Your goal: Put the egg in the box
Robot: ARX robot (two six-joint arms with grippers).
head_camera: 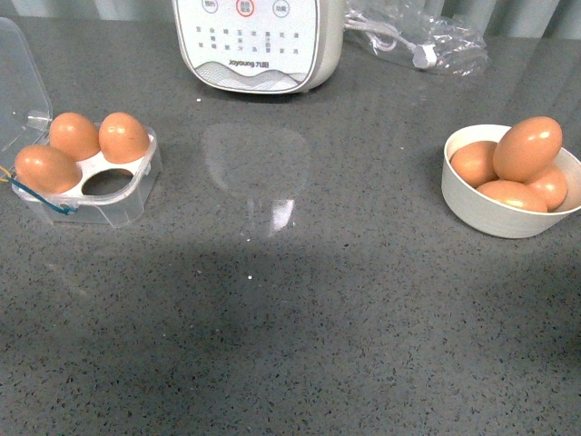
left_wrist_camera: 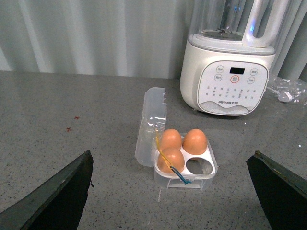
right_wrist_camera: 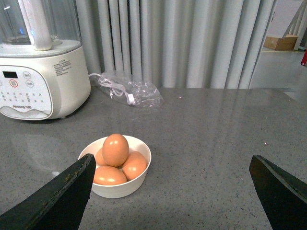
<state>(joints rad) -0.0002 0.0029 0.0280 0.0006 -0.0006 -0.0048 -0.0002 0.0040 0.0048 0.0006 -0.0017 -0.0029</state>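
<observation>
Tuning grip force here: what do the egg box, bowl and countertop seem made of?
The box looks like thin glossy clear plastic: the countertop shows through its walls. The bowl is matte white, ceramic or plastic; cannot tell which. The countertop seems polished speckled grey stone or composite: it mirrors the appliance.
</observation>
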